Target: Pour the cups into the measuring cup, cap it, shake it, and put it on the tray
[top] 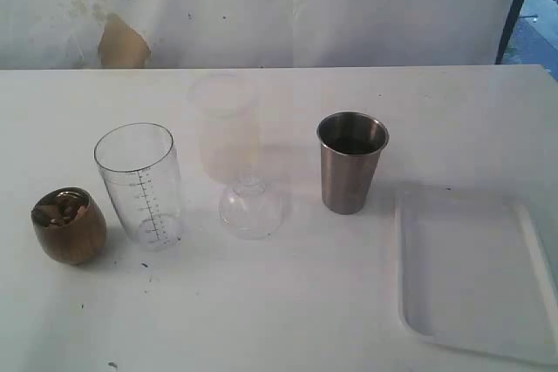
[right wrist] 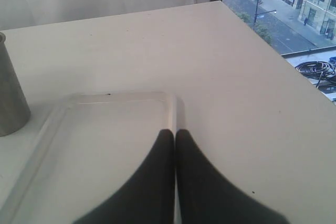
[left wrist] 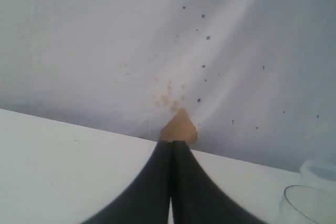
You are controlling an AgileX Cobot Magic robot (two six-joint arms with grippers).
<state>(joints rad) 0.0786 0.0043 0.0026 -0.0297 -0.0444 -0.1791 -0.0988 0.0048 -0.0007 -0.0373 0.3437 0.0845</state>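
Observation:
The brown wooden-looking cup (top: 69, 225) stands at the front left with small brown bits inside. Beside it, upright, is the clear measuring cup (top: 139, 182) with black marks. The steel tumbler (top: 350, 161) stands right of centre, and its side shows in the right wrist view as the tumbler (right wrist: 10, 98). The white tray (top: 475, 276) lies at the front right; its rim (right wrist: 105, 98) is under the right gripper. My left gripper (left wrist: 172, 144) is shut and empty above the table. My right gripper (right wrist: 175, 132) is shut and empty over the tray's edge. Neither arm appears in the exterior view.
A frosted translucent cup (top: 226, 126) stands behind a clear domed lid (top: 250, 206) in the middle. A white cloth with a brown patch (top: 122, 43) hangs behind. The table's right edge (right wrist: 273, 61) drops off toward a window.

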